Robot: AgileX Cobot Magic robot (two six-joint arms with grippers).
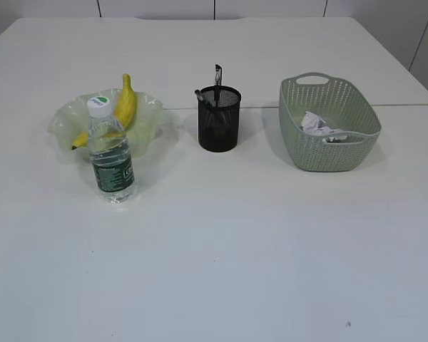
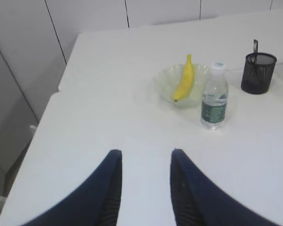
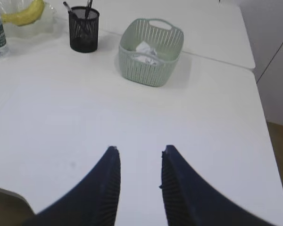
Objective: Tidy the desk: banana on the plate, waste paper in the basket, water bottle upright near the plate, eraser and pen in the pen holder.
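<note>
On the desk, toward its left side, the plate holds the banana, which lies across the dish with one dark tip pointing up and back and the other low at the left rim. The water bottle stands upright just in front of the plate, its white cap on top, partly overlapping the dish as seen from the exterior camera. Near the middle of the desk stands the pen holder, with dark pens sticking up out of it; the eraser cannot be made out through the mesh. To the right, well apart from the holder, sits the basket, and the waste paper lies inside it against the bottom. Neither arm shows in the exterior view. In the left wrist view the left gripper hovers above bare tabletop near the desk's left edge, its dark fingers set moderately apart with nothing between them, the plate and bottle well ahead of it. In the right wrist view the right gripper hangs likewise over bare desk, its fingers parted about as much and empty, with the basket well ahead.
</note>
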